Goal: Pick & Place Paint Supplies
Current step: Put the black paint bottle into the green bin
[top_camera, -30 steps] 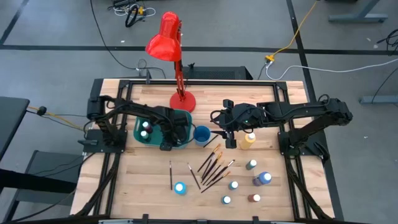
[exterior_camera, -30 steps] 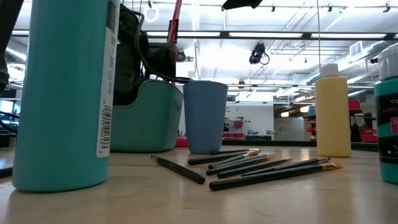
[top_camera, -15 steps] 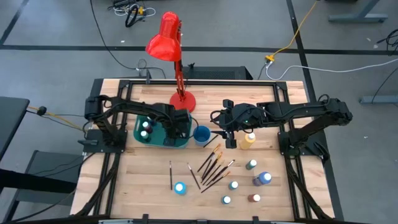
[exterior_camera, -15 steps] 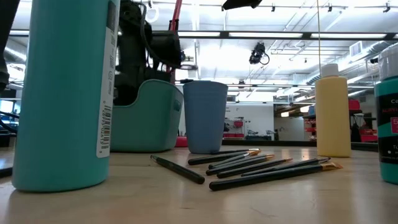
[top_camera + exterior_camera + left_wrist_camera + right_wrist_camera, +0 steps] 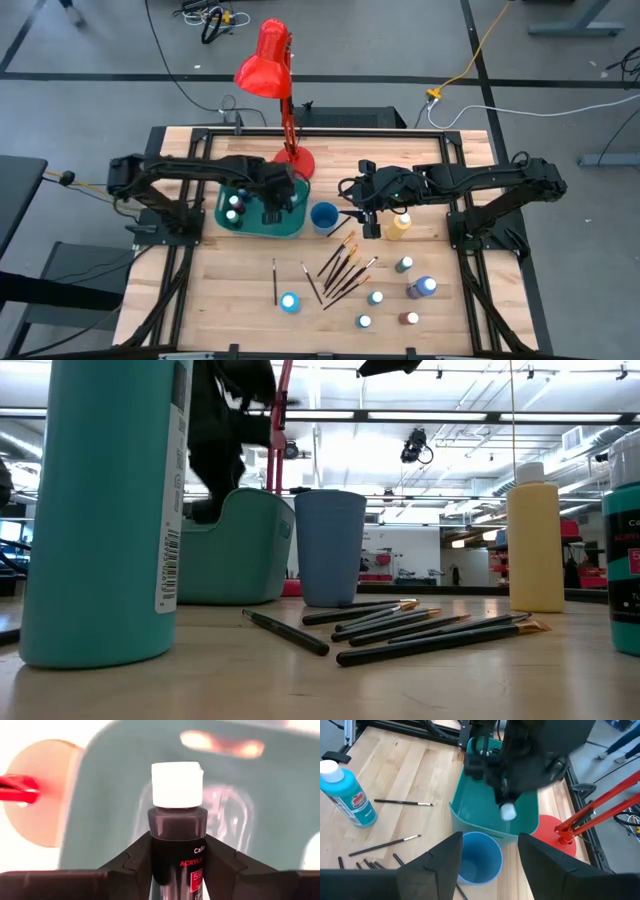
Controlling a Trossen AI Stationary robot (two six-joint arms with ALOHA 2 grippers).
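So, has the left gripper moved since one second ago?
Yes. The left gripper, shut on a dark paint bottle, shifted over the teal bin, away from the blue cup.

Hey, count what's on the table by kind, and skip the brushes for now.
White-capped paint bottles: 9, one held by left gripper
Tall yellow bottle: 1
Teal bin: 1
Blue cup: 1
Red lamp: 1
Total: 13
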